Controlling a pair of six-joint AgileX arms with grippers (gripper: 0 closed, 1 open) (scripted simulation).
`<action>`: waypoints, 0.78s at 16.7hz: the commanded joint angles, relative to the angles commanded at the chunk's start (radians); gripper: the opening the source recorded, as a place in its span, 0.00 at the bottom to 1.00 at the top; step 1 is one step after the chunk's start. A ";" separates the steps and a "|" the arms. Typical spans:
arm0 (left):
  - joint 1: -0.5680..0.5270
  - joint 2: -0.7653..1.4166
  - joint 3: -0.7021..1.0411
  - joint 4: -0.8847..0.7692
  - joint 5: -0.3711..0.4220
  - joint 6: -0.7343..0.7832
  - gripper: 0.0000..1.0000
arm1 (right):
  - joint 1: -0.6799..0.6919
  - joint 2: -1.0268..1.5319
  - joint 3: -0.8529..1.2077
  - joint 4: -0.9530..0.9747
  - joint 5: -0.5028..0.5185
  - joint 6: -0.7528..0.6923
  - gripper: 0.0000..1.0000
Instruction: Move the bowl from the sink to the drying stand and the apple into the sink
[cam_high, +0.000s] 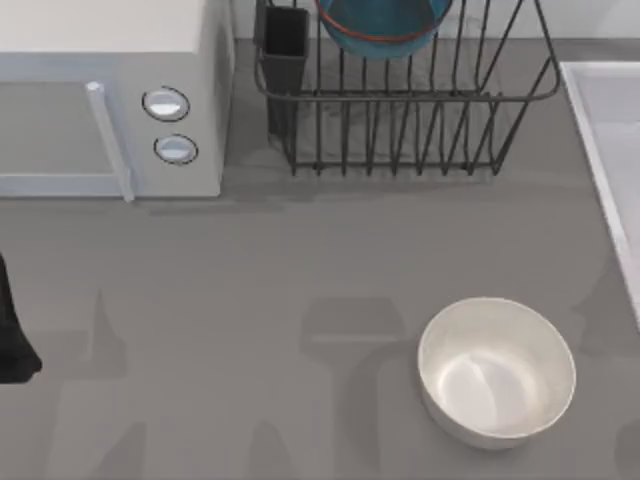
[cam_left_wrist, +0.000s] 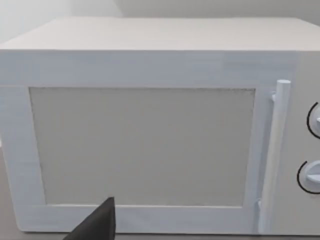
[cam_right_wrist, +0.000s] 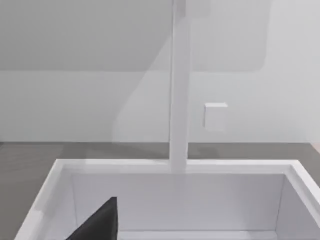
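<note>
Left arm (cam_high: 12, 330) parked at the table's left edge — dark claw finger (cam_left_wrist: 97, 225) low in each wrist view

Greys, whites and one teal bowl on the counter

The counter (cam_high: 300, 260) is rendered in plain mid grey. The bowl (cam_high: 385, 25) is coloured teal-blue with a thin orange-red rim line, and the rack (cam_high: 400, 110) holding it is drawn in black wire with a black square cup (cam_high: 285, 50). The microwave (cam_high: 110, 100) is shown white with a beige door panel. The white bowl (cam_high: 497, 372) is glossy. The sink (cam_right_wrist: 165, 200) is rendered pale bluish-white.
</note>
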 joint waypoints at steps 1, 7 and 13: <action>0.000 0.000 0.000 0.000 0.000 0.000 1.00 | 0.018 -0.079 -0.017 -0.060 0.017 -0.001 1.00; 0.000 0.000 0.000 0.000 0.000 0.000 1.00 | 0.157 -0.704 -0.161 -0.531 0.141 0.001 1.00; 0.000 0.000 0.000 0.000 0.000 0.000 1.00 | 0.312 -1.399 -0.321 -1.059 0.283 0.003 1.00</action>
